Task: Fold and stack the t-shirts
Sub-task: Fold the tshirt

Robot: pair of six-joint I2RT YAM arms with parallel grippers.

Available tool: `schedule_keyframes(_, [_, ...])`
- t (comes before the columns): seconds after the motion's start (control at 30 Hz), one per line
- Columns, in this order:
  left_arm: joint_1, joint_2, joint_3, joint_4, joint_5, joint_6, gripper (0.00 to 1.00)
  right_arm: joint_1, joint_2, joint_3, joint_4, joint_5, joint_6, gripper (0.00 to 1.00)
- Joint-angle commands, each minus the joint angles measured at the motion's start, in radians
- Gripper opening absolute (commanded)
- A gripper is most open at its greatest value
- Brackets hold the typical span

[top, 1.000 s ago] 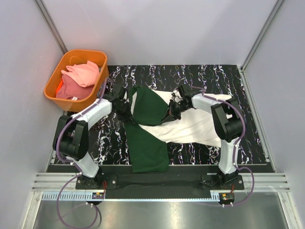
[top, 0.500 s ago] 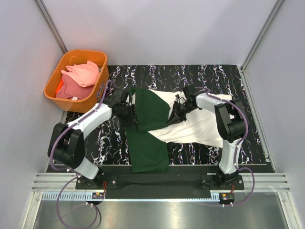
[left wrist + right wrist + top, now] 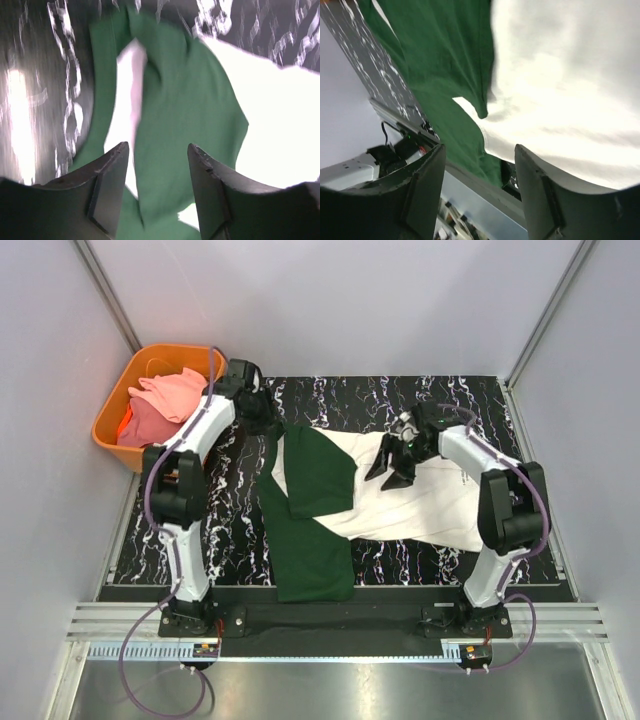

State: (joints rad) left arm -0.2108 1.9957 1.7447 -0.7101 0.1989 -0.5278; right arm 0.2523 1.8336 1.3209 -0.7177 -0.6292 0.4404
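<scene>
A cream t-shirt (image 3: 425, 505) with dark green sleeves lies spread on the black marbled table (image 3: 470, 400). One green sleeve (image 3: 318, 472) is folded over onto the cream body; the other green part (image 3: 305, 552) hangs toward the near edge. My left gripper (image 3: 268, 425) hovers open by the shirt's far left corner, with nothing between its fingers (image 3: 112, 170). My right gripper (image 3: 390, 466) stands open above the cream body, just right of the folded sleeve, and is empty too. The left wrist view looks down on the folded sleeve (image 3: 190, 115), the right wrist view on the cream cloth (image 3: 570, 85).
An orange basket (image 3: 108, 412) stands off the table's far left corner and holds a pink tee (image 3: 178, 392) and a coral one (image 3: 150, 428). Grey walls close in the back and both sides. A metal rail (image 3: 330, 625) runs along the near edge.
Both grippers opened and let go of the green sleeve, which now lies folded on the shirt. The left arm drew back to the far left, and the right gripper moved to the right.
</scene>
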Motion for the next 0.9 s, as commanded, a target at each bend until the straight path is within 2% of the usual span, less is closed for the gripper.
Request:
schedule_keyframes(0.0, [0.027,0.127,0.151,-0.006,0.013,-0.031,0.54,-0.074,-0.089,0.031,-0.035,0.092,0.004,0.65])
schedule_keyframes(0.13, [0.039,0.235,0.258,-0.005,0.008,-0.080,0.53,-0.148,-0.137,0.038,-0.039,0.158,0.014,0.70])
schedule_keyframes(0.37, [0.042,0.337,0.280,0.076,0.031,-0.176,0.52,-0.246,-0.111,0.104,-0.038,0.236,0.034,0.76])
schedule_keyframes(0.53, [0.041,0.336,0.247,0.136,0.043,-0.199,0.52,-0.358,-0.039,0.155,-0.035,0.232,0.037,0.78])
schedule_keyframes(0.87, [0.041,0.295,0.150,0.238,0.068,-0.250,0.48,-0.442,0.113,0.305,-0.034,0.319,0.008,0.79])
